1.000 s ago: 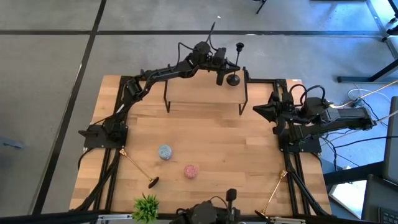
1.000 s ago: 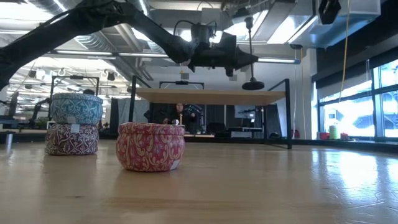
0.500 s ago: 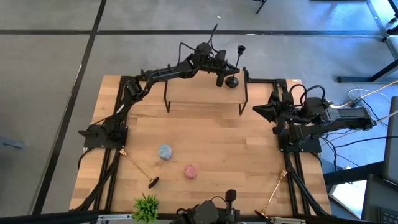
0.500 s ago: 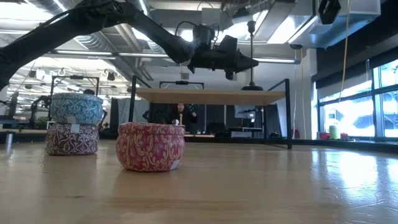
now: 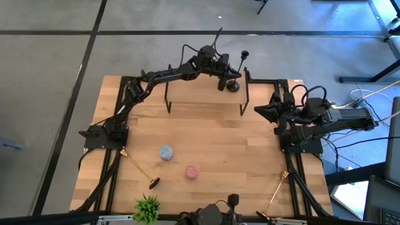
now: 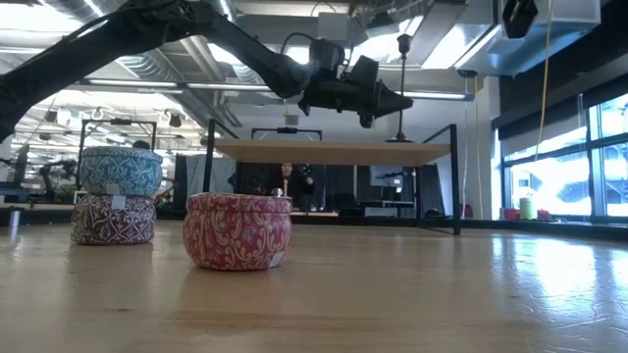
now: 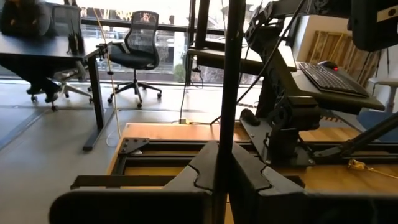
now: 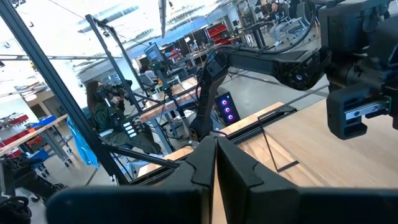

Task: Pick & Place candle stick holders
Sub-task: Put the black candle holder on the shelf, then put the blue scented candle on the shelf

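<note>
Three candle stick holders on show, no readable labels anywhere. Left gripper (image 5: 224,77) is clamped on the black holder (image 5: 237,70), which stands roughly upright on the raised shelf (image 5: 206,94), stem up. Both gold ones (image 5: 136,167) (image 5: 274,195) lie flat near the front corners. Right gripper (image 5: 262,110) sits pinched together at the table's right edge.

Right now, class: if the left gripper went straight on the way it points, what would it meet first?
The left gripper clamps the thin black candle stick holder; beyond that stem, probably the right arm's dark base, though depth is unclear.
</note>
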Robot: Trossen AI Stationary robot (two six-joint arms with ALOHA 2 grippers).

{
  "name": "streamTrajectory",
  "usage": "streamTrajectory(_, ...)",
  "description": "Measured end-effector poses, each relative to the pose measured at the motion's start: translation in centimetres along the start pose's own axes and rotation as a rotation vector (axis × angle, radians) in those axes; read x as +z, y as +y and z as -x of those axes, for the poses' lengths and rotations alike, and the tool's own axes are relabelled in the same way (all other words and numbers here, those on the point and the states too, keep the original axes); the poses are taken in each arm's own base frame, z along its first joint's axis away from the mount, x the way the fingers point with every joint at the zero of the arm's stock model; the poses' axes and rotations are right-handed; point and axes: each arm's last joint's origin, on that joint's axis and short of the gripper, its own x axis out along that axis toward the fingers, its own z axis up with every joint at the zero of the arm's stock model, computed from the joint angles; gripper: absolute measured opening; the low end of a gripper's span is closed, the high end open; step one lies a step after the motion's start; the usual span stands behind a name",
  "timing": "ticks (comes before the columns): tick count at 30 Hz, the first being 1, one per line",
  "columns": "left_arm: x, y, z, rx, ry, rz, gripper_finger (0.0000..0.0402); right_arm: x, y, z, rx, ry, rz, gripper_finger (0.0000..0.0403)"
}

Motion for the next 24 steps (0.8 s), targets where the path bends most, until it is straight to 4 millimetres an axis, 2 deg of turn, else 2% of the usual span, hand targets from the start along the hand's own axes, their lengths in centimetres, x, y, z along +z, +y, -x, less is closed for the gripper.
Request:
streamTrajectory(8,0.01,0.28,0.1,0.054,-0.001,-0.01,0.0043,0.0,0.0,0.0,0.0,0.0,0.0,0.0018)
streamTrajectory(24,-0.08,-0.02,-0.12,0.048,0.007,0.041,0.0092,-0.07,-0.04,0.01,-0.004,0.007,0.014,0.0018)
